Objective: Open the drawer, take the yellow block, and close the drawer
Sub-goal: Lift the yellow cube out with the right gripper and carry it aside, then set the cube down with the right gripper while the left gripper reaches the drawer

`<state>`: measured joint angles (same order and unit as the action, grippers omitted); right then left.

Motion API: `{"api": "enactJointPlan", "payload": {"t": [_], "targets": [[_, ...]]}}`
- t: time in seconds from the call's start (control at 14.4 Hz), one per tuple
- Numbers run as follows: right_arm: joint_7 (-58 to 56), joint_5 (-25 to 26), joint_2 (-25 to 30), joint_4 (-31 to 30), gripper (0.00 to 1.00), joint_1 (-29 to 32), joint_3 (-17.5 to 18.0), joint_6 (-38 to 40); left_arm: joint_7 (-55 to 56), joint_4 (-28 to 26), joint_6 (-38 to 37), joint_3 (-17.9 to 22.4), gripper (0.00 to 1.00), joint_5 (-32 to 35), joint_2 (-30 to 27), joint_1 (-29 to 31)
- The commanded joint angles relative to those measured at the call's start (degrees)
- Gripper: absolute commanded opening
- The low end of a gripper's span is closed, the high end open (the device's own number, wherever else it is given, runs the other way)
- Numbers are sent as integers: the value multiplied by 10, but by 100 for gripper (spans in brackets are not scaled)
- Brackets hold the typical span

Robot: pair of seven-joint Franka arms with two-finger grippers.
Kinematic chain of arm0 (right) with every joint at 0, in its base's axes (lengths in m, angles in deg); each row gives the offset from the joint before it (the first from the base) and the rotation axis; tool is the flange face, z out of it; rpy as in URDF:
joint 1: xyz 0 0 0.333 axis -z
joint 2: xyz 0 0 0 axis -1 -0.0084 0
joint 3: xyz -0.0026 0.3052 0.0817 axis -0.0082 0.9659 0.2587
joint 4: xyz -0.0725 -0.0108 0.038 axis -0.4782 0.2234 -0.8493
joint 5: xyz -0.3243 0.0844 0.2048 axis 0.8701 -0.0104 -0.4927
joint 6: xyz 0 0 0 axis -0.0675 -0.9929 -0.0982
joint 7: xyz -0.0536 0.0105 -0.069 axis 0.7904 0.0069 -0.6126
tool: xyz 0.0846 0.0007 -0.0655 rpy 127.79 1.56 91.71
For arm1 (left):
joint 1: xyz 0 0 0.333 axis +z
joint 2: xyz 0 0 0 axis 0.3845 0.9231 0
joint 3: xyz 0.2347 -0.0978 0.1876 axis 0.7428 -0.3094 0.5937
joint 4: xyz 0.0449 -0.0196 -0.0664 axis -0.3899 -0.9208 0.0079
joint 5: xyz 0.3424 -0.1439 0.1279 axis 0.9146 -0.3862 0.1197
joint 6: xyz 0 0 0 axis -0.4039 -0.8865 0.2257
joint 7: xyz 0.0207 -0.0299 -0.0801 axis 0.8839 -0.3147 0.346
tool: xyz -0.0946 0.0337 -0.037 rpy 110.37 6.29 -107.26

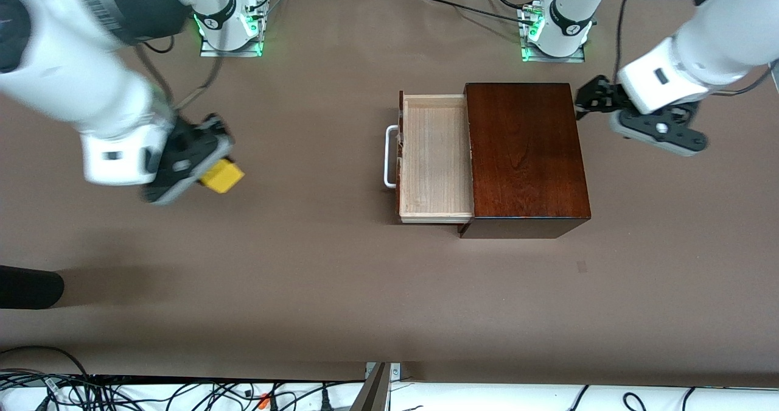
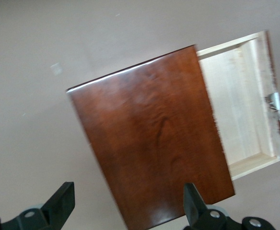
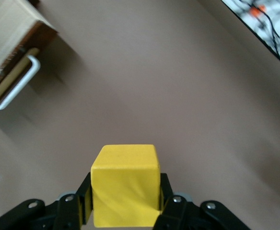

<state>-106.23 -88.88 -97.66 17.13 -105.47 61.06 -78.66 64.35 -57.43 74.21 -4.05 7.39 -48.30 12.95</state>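
- Over the bare brown table (image 1: 316, 265) toward the right arm's end, seen from the front, the right gripper (image 1: 204, 167) hangs clenched on the yellow block (image 1: 222, 175), which pokes out at about 4 o'clock from the fingers. The block is well apart from the drawer (image 1: 435, 155), which stands pulled out and empty, its white handle (image 1: 389, 155) at 9 o'clock of the wooden box (image 1: 526, 155).
- Risk, as I judge it: the drawer is not yet shut. A push landing off-centre on the handle could skew the drawer or slide the whole box instead of closing it.
- Off the box's 3 o'clock end, the left gripper (image 1: 599, 97) hangs near its top corner; if it is meant to brace the box, a late or glancing contact would let the box shift.
- From the left wrist, the left gripper's two fingers (image 2: 61, 203) stand wide apart, holding nothing, above the box's dark glossy top (image 2: 149, 139); the pale drawer interior (image 2: 240, 105) shows nothing inside.
- From the right wrist, the fingers (image 3: 171, 203) press both side faces of the yellow block (image 3: 125, 184). The grip looks square, yet a shallow hold could let the cube slip if it is jolted.
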Motion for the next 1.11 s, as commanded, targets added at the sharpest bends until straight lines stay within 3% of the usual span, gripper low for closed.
{"api": "enactJointPlan", "payload": {"t": [0.0, 0.14, 0.28, 0.49, 0.69, 1.04], "targets": [[28, -16, 55, -80, 0, 36, -6, -3, -3, 20, 5, 5, 100, -11, 16, -38], [68, -16, 79, -129, 0, 51, -9, -6, -4, 22, 10, 4, 100, -13, 24, -69], [106, -13, 102, -197, 0, 60, -9, -36, -17, 23, 15, 2, 100, -56, 34, -87], [132, -9, 111, -287, 0, 65, -10, -105, -122, 47, 41, -18, 100, -74, 66, -130], [164, -8, 110, -398, 0, 67, -12, -232, -182, 103, 52, -21, 100, -74, 140, -193], [201, 8, 71, -464, 1, 73, -17, -326, -293, 116, 149, -22, 100, -14, 208, -284]]}}
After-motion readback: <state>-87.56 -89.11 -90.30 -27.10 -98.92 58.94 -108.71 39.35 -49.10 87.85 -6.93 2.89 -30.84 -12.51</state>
